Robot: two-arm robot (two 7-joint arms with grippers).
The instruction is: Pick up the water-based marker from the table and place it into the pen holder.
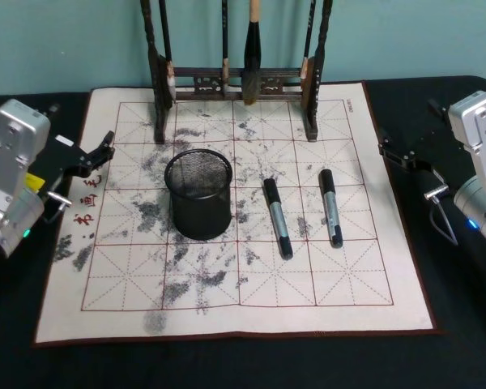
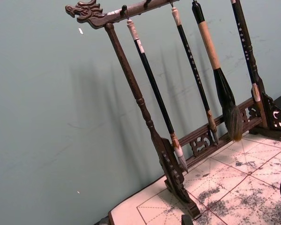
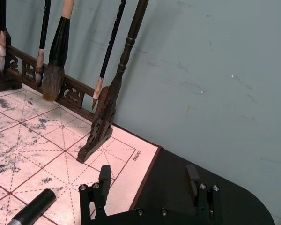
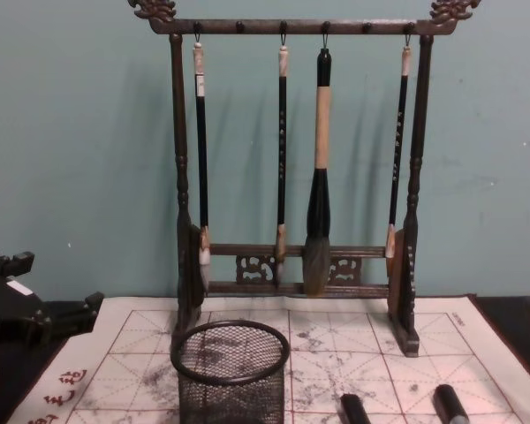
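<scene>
You had the near marker and the far marker lying flat on the mat, right of the pen holder. That probably favoured the right claw. It and the left claw sat open and empty at the surface's sides.

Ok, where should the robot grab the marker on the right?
Mid-barrel, from straight above, squeezing across its width. The right marker lies flat on the mat, pointing nearly front to back, with free room either side; the right gripper is closest.
</scene>
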